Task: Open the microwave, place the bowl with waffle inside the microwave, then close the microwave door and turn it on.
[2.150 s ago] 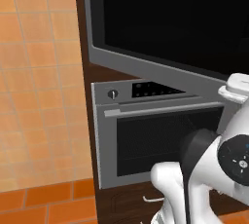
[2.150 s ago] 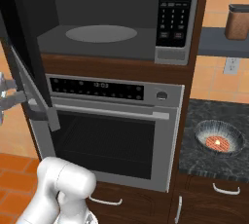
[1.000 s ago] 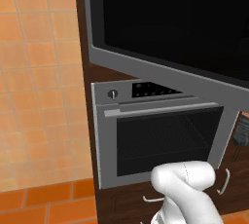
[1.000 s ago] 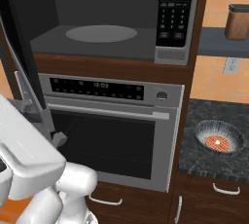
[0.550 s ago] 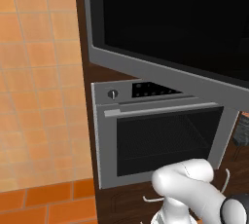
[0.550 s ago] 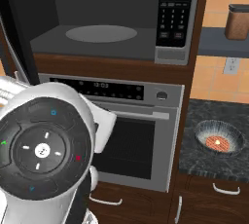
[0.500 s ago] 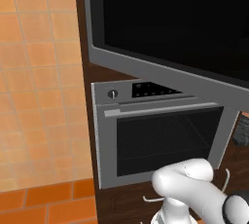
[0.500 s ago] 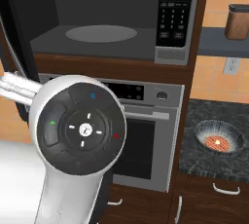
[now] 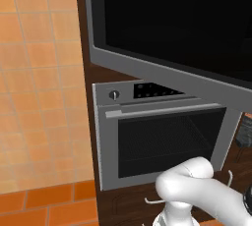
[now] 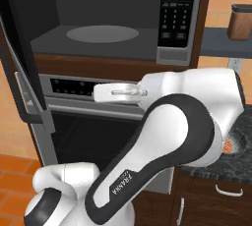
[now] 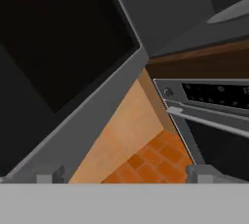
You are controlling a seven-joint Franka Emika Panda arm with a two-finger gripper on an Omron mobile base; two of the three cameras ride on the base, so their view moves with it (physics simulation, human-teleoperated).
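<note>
The microwave door (image 9: 177, 28), a big black glass panel edged in grey, stands swung wide open leftward, baring the grey microwave (image 10: 113, 21) cavity; whether the pincer (image 11: 126, 177) is released or clenched cannot be told.

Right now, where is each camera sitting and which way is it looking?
Left base view: behind the arm's left, facing the open microwave door and silver oven; a white arm link shows at lower right.
Right base view: behind the arm's right, facing the microwave cavity; the arm fills the middle.
Hand view: on the hand, facing the door's edge, the oven corner and the orange floor; the gripper fingertips peek up, apart.
All three share the door and oven.
</note>
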